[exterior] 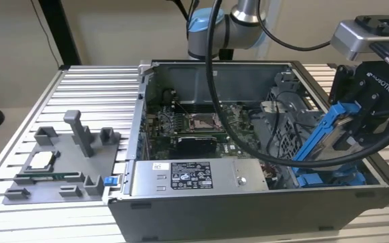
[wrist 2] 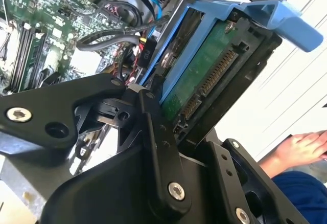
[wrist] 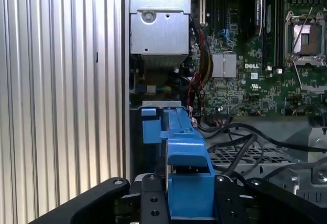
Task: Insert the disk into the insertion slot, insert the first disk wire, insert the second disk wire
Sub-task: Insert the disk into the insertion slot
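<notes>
Standing by the ribbed aluminium table (exterior: 93,86), I see the black pincer (exterior: 360,134) clamped on the disk (exterior: 319,136), a flat silver-grey drive in a bright blue plastic carrier frame. It hangs tilted over the exterior view's right end of the open dark grey computer case (exterior: 248,207), lower end dipping inside. The insertion slot (exterior: 283,132), a bay with blue plastic parts, lies just beneath it, and the disk is not yet seated there. What worries me is that tilt: a corner of the frame could catch on the bay's edge and jam, or twist the disk within the grip. Loose black cables (wrist: 240,142) trail across the perforated metal near the bay, so they might be pinched beneath the carrier. In the second wrist view a person's hand (wrist 2: 301,150) rests near the arm, close enough to be struck, I'd guess.
</notes>
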Controlling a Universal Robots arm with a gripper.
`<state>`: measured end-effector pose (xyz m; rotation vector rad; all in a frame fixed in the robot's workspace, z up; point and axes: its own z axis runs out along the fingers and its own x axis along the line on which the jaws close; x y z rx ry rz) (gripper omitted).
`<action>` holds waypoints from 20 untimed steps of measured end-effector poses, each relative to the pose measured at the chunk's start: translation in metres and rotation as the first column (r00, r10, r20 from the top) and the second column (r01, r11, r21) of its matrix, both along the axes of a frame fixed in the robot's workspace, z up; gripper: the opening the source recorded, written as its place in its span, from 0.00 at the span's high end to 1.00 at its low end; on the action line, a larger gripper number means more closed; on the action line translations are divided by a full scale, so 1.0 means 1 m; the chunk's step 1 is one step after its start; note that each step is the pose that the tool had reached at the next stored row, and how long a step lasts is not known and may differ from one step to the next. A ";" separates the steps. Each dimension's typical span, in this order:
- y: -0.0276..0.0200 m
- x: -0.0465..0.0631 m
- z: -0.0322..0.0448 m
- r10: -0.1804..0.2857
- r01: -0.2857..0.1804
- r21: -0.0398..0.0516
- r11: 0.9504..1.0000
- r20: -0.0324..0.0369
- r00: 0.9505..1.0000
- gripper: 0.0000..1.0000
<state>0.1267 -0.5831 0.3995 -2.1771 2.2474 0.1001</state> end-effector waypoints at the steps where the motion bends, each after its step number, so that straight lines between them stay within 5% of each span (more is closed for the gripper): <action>1: 0.0002 0.000 -0.0018 -0.001 0.001 0.000 1.000 0.000 1.000 1.00; 12: 0.0006 0.000 -0.0196 -0.011 0.011 0.000 1.000 0.000 1.000 1.00; 20: 0.0005 0.000 -0.0215 -0.012 0.012 0.000 1.000 0.000 1.000 1.00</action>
